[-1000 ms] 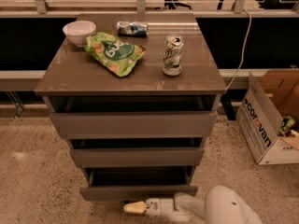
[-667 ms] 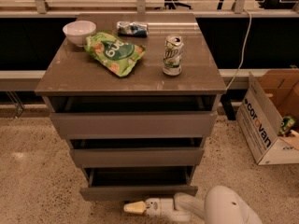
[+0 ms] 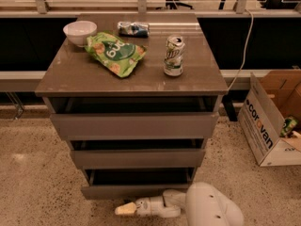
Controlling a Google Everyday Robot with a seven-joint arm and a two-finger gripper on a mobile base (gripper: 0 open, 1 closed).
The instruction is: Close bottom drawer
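Note:
The bottom drawer (image 3: 134, 190) is the lowest and narrowest of three grey-brown drawers in the cabinet. It stands pulled out a little, with a dark gap above its slim front panel. My gripper (image 3: 126, 209) reaches in from the white arm (image 3: 207, 208) at the bottom of the view. It lies low over the floor, pointing left, just in front of and below the drawer's front panel. Its tan tip is close to the panel's lower edge.
The middle drawer (image 3: 136, 157) and top drawer (image 3: 134, 125) also stand slightly open. On the cabinet top (image 3: 70, 81) are a white bowl (image 3: 80, 32), a green chip bag (image 3: 115, 53), a can (image 3: 173, 56) and a second can lying on its side. A cardboard box (image 3: 270, 126) stands on the floor at right.

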